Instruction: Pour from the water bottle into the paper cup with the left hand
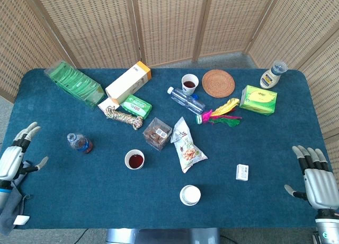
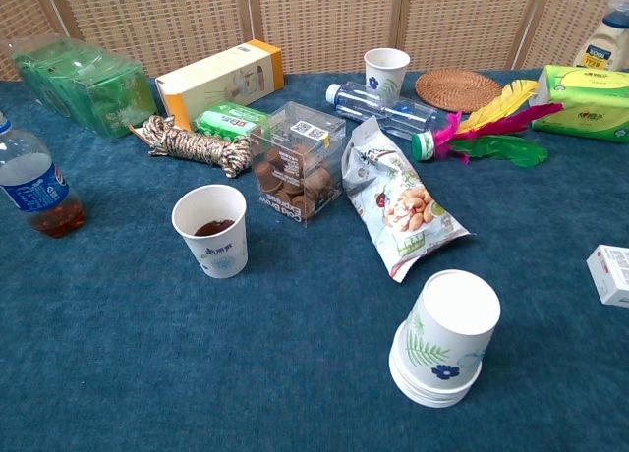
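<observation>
The water bottle stands upright on the blue table, a little dark liquid in its bottom. To its right is a paper cup holding dark liquid. My left hand is open at the table's left edge, well clear of the bottle, holding nothing. At the lower right corner my right hand is open too, fingers spread. Neither hand shows in the chest view.
A clear box of chocolates, a snack bag, a coiled rope, a lying clear bottle and a second cup crowd the middle. Stacked upside-down cups sit near the front edge. A green packet tray sits at the back left.
</observation>
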`<act>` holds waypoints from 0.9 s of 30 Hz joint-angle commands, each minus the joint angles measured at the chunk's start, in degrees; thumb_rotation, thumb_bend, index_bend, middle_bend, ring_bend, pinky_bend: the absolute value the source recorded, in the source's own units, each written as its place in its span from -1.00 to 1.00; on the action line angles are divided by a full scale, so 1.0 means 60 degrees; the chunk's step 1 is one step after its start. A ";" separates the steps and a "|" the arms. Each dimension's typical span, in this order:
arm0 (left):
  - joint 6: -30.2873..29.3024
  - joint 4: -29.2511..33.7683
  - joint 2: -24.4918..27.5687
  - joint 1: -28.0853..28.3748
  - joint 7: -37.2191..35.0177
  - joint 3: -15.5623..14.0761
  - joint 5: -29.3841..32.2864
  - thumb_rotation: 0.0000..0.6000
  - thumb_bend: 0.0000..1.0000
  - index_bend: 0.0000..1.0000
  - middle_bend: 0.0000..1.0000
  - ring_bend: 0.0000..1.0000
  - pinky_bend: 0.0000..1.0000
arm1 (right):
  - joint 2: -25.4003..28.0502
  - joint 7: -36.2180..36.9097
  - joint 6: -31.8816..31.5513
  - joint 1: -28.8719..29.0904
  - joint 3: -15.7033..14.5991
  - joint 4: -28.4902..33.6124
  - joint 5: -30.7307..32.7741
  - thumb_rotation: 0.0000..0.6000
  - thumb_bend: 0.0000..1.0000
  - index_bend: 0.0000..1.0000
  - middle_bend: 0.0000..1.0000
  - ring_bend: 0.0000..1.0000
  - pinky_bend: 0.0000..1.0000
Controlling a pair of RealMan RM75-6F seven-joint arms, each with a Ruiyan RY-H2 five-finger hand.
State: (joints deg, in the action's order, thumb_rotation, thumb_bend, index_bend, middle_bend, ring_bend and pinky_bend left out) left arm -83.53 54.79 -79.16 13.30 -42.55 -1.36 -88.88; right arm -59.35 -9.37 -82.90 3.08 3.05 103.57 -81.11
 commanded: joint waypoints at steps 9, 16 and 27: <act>0.0045 0.4410 0.2647 -0.0606 0.4572 -0.0085 0.0484 1.00 -0.26 -1.00 -1.00 -1.00 -1.00 | -0.0601 -0.0696 -0.0909 -0.0138 0.0373 -0.0521 -0.0042 1.00 -1.00 -1.00 -1.00 -1.00 -1.00; -0.0180 0.4894 0.2866 -0.0797 0.5058 -0.0061 0.0345 1.00 -0.26 -1.00 -1.00 -1.00 -1.00 | -0.0751 -0.0853 -0.1011 -0.0174 0.0411 -0.0672 -0.0026 1.00 -1.00 -1.00 -1.00 -1.00 -1.00; -0.0128 0.5078 0.2899 -0.0875 0.5393 -0.0067 0.0130 1.00 -0.26 -1.00 -1.00 -1.00 -1.00 | -0.0824 -0.0867 -0.0841 -0.0124 0.0386 -0.0738 -0.0019 1.00 -1.00 -1.00 -1.00 -1.00 -1.00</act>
State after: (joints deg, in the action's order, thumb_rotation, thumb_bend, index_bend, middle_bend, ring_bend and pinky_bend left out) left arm -84.31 85.21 -61.78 8.08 -10.23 -1.75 -88.05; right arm -64.26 -14.54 -87.98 2.31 5.39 99.18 -81.19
